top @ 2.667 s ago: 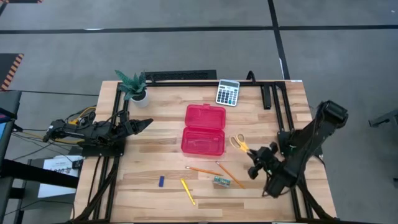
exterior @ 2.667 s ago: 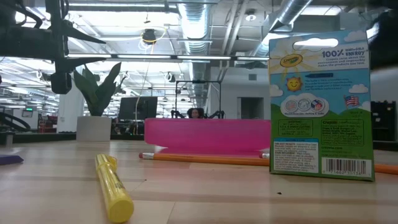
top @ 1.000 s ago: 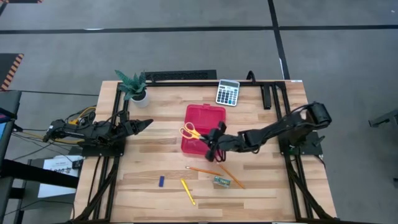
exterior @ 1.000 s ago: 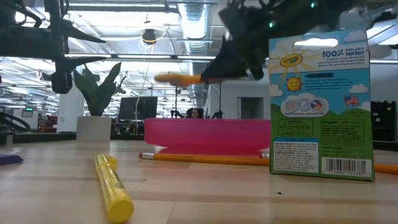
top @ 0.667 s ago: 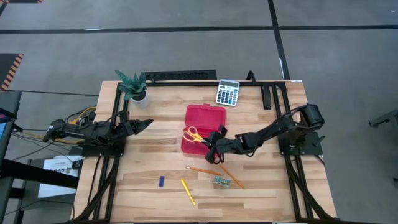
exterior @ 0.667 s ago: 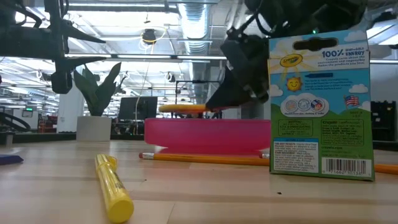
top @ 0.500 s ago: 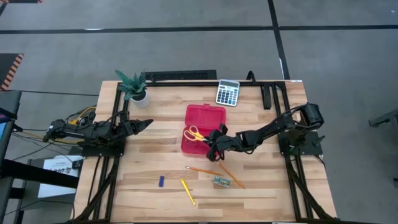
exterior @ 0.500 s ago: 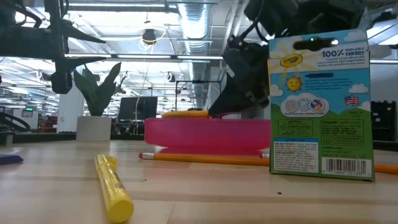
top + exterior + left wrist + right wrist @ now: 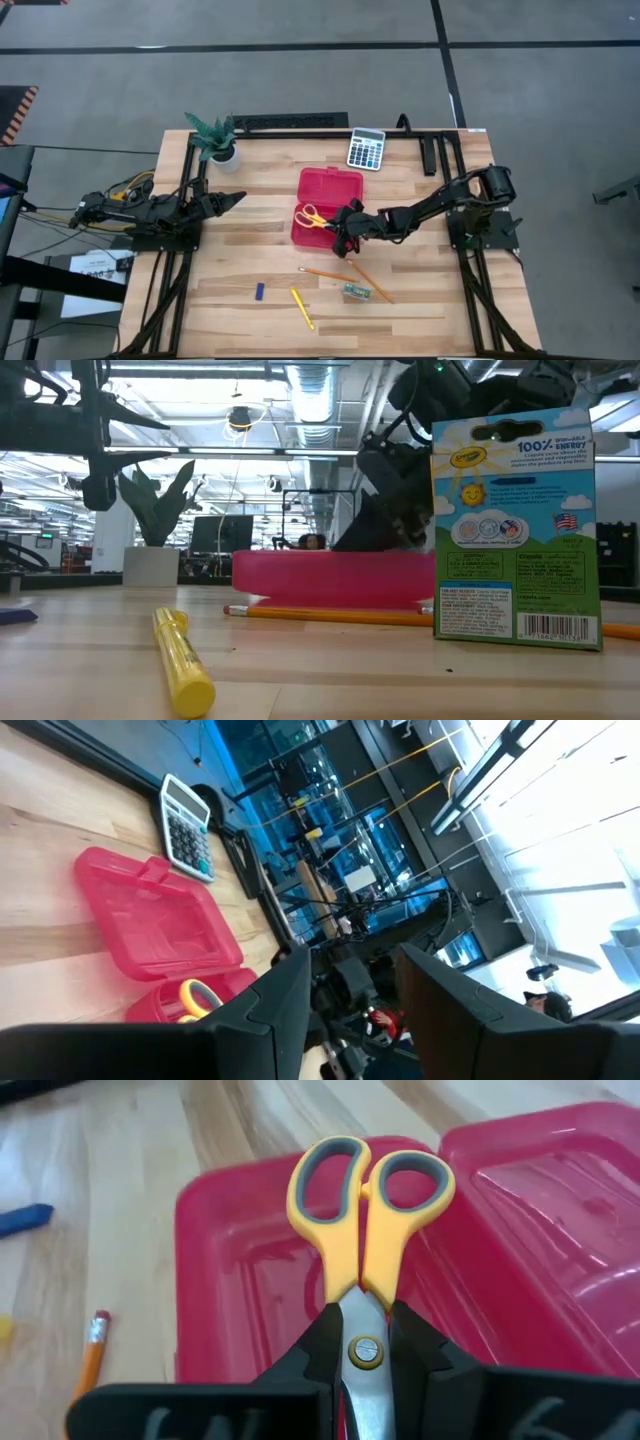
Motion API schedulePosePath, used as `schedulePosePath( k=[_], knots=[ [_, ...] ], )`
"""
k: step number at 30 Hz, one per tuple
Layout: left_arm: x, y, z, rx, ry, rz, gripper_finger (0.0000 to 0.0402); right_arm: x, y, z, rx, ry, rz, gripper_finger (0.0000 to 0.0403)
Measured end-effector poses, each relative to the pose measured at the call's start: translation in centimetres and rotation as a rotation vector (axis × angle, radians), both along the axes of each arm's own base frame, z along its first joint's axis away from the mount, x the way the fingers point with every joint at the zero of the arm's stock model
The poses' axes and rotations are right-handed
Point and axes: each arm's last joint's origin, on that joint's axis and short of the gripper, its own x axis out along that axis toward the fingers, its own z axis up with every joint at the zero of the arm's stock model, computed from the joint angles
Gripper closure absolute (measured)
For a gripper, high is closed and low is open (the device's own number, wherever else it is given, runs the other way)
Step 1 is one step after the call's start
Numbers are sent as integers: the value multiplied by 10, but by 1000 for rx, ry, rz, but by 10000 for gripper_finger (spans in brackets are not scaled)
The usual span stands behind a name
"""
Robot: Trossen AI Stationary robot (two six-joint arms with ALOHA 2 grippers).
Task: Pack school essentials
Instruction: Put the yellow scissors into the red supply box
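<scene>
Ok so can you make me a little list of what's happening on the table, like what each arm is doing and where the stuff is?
right gripper: jaws shut on the scissors, holding them over the open red case
left gripper: waiting at the table's left edge, holding nothing
on the table near the front: two pencils, crayon box, yellow stick, small blue piece
at the back: calculator, potted plant
</scene>
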Motion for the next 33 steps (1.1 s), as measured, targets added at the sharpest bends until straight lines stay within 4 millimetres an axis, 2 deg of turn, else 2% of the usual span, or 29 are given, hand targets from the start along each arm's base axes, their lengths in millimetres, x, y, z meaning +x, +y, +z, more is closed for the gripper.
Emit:
schedulePosePath(
  k=[29,33],
  knots=[
    [0,0,0,10,4,4,264,-4,1,-5,-14,67,8,345],
    [0,0,0,10,4,4,264,-3,1,-16,3,100,22,345]
  ],
)
